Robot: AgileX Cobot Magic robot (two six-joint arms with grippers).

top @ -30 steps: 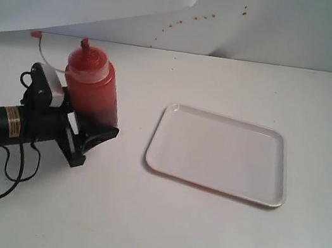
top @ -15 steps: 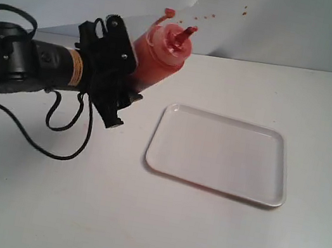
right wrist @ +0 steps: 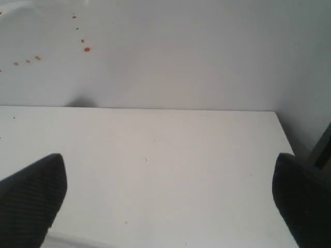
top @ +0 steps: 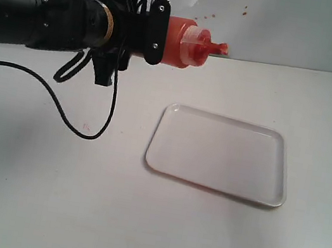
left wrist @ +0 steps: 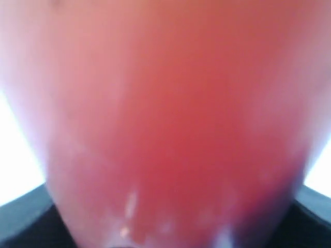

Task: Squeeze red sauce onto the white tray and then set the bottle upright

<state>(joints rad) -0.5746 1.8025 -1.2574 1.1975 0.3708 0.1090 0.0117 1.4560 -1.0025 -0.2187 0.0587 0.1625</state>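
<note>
Squeezing should wait until the left gripper (top: 158,31), grasping the bottle (top: 175,43) sideways, brings its nozzle over the white tray (top: 219,152) lying below and ahead (right gripper (right wrist: 168,199) spread wide, empty).

The right gripper (right wrist: 168,173) held its dark fingers (right wrist: 32,199) wide apart over the white table (right wrist: 155,150), red specks (right wrist: 86,49) dotting the backdrop (right wrist: 207,51).

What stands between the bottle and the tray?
Nothing visible. The left gripper holds the bottle sideways in the air, and only table surface lies between it and the tray.
</note>
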